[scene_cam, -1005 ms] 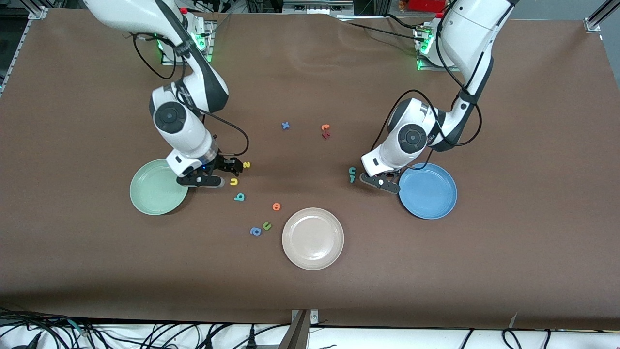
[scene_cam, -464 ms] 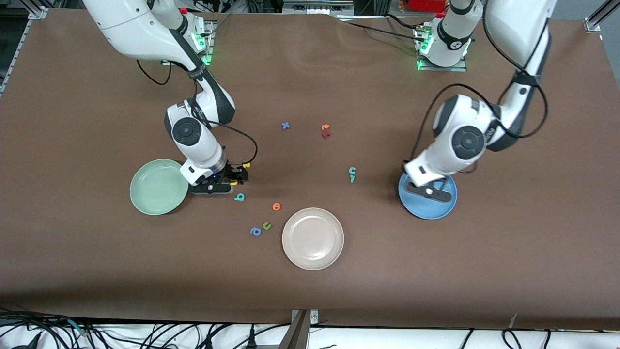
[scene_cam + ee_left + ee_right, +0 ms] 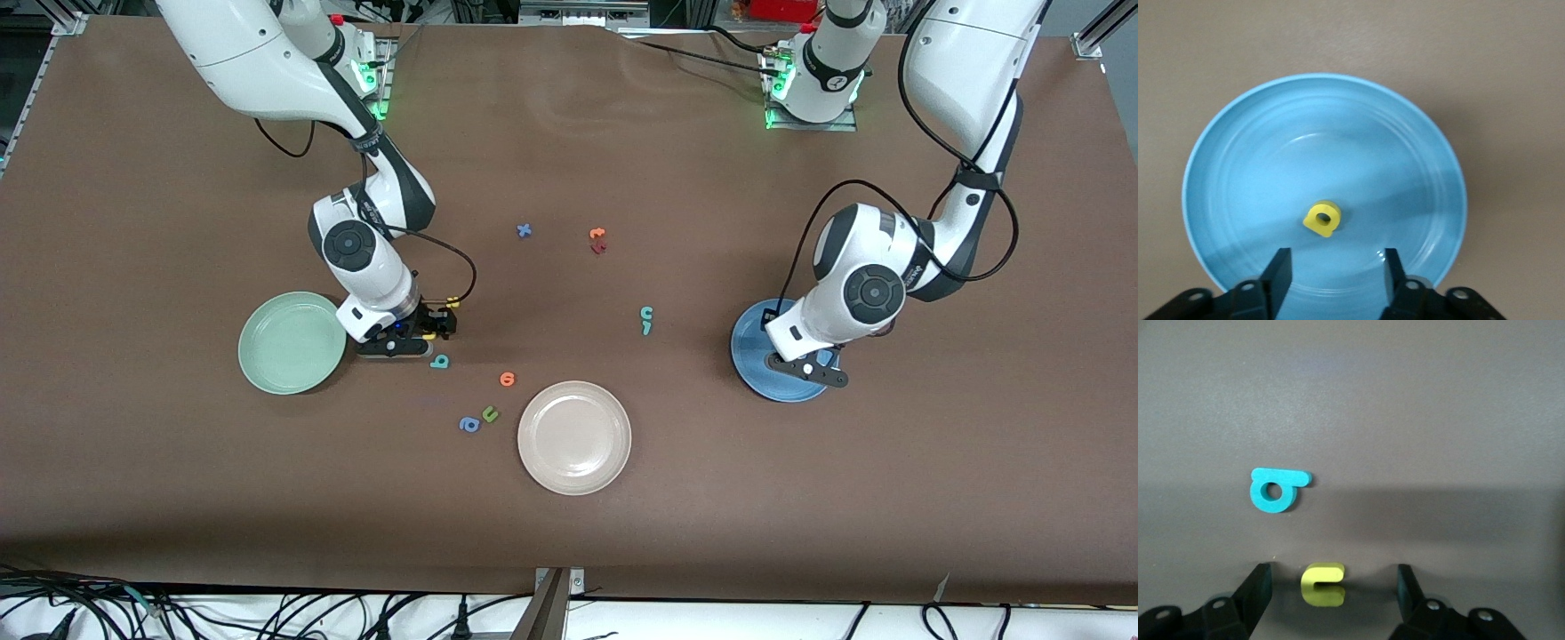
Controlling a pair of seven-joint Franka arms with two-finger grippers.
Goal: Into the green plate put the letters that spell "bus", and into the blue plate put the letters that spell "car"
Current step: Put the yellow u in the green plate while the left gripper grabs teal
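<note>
While no brand or printed label can be read anywhere, the only writing on the brown table (image 3: 800, 498) is the scatter of foam letters. Near the middle, farther from the front camera, lie a blue "x" (image 3: 524, 230), an orange letter (image 3: 597, 234) and a dark red one (image 3: 598, 248) touching it. Nearer the camera sit an orange round letter (image 3: 507, 380), a green "u" (image 3: 490, 413) just beside a blue "a" (image 3: 468, 425), and a cream-beige plate (image 3: 574, 437) that holds nothing. The left gripper (image 3: 1333, 267) hangs over the blue plate (image 3: 1238, 153) at the left arm's end, its fingers (image 3: 1278, 267) spread apart and gripping nothing; a yellow "a" (image 3: 1322, 219) lies flat in the plate, a small chunky piece with a round hole. A teal "c" (image 3: 646, 312) and a thin teal "r" (image 3: 646, 328) lie together on the table between that plate and the middle. The right gripper (image 3: 1331, 587) is low over the table beside the pale green plate (image 3: 291, 342), which is bare; its fingers (image 3: 1258, 590) stand open on either side of the yellow "u" (image 3: 1323, 584) without touching it. A teal "b" (image 3: 1277, 488) lies close by, and a yellow "s" (image 3: 452, 302) peeks out past the gripper.
</note>
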